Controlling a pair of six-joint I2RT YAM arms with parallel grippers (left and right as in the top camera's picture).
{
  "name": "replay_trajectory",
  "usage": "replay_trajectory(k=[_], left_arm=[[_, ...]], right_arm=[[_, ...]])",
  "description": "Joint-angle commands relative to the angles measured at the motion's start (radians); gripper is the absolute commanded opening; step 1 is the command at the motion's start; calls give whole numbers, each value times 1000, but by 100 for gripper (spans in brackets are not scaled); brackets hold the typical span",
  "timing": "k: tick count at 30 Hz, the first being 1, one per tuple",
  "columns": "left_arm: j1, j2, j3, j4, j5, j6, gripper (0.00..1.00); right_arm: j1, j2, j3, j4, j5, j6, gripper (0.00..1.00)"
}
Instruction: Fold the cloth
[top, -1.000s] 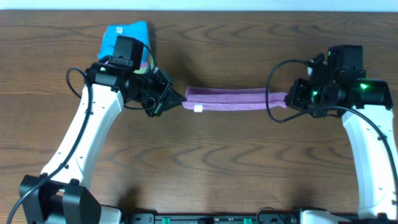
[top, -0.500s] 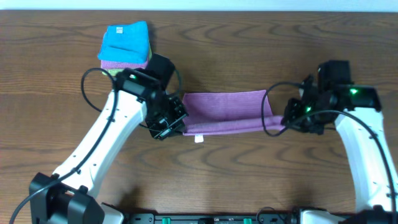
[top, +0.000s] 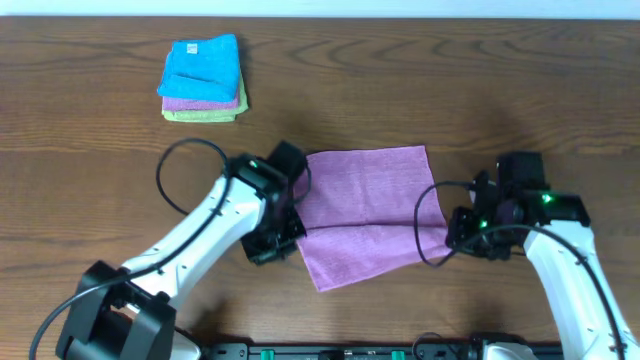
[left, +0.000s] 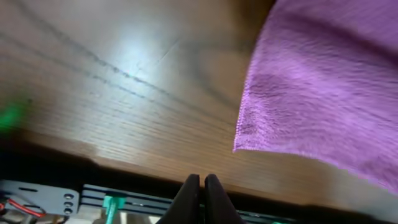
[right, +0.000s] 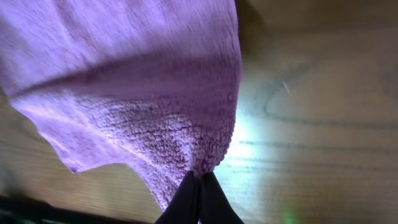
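Two arms low | right end effector (right: 199, 182) pinching cloth (top: 365, 205) corner | left end effector (left: 200, 186) pressed together, empty, beside cloth edge | cloth spread on worktop (top: 450, 90) | advice: left grips first, then lift corners evenly

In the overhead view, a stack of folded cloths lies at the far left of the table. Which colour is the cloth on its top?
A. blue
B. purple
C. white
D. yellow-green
A: the top of the stack is blue, with a purple layer and a yellow-green layer showing under it; the purple cloth that is spread out lies apart from it, at the middle of the table.
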Motion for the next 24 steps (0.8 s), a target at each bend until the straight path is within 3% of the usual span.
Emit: replay_trajectory(k=[1, 2, 3, 9, 10, 11, 12, 14, 15, 20, 24], left_arm=[[-15, -7, -25, 13, -22, -39, 6], [-14, -7, -26, 13, -22, -39, 6], [-14, -7, -26, 14, -23, -39, 6], [-13, -7, -26, 63, -33, -39, 6], [-13, -7, -26, 90, -33, -39, 6], [-14, -7, -26, 120, -29, -39, 6], [-14, -7, -26, 166, -24, -39, 6], [-14, -7, -26, 250, -18, -38, 6], [-14, -7, -26, 290, -18, -38, 6], [-14, -5, -26, 504, -36, 24, 6], [-13, -5, -26, 556, -141, 42, 6]], right_arm=[[2, -5, -61, -2, -6, 0, 35], [2, -5, -77, -3, -18, 0, 72], [2, -5, -89, -6, -27, 0, 99], [2, -10, -97, 57, -24, 14, 99], [2, -10, -97, 86, -24, 9, 97], [2, -10, -97, 122, -34, -3, 84], [2, -10, -97, 154, -54, -18, 51], [2, -10, -97, 216, -87, -36, 11], [2, -9, -97, 247, -101, -42, 2], [44, 6, -89, 444, -233, -96, 1], [129, 64, -64, 534, -161, -123, 1]])
